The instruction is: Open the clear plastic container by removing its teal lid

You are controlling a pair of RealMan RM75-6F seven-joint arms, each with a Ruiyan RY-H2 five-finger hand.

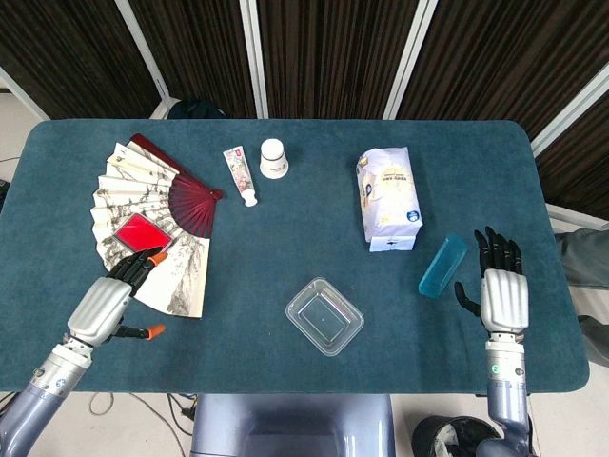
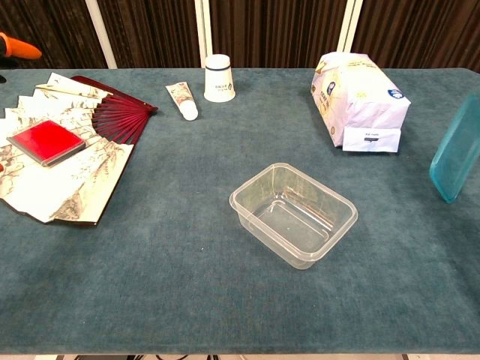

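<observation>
From the head view, the clear plastic container [image 1: 324, 315] sits lidless and empty near the front of the bench [image 1: 285, 219]. The teal lid [image 1: 442, 266] lies just left of the right hand [image 1: 501, 290], whose fingers are spread, holding nothing. The left hand [image 1: 107, 299] hangs loosely spread by the paper fan [image 1: 152, 219].

In the chest view, the container [image 2: 293, 214] is empty; the lid [image 2: 457, 150] stands tilted at the right edge.

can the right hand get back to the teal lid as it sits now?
Probably yes. The teal plastic lid is tilted steeply just beside the right hand, which is open and holds nothing. Only bare dark teal tablecloth shows between them; the white snack bag sits on the lid's far side.
</observation>
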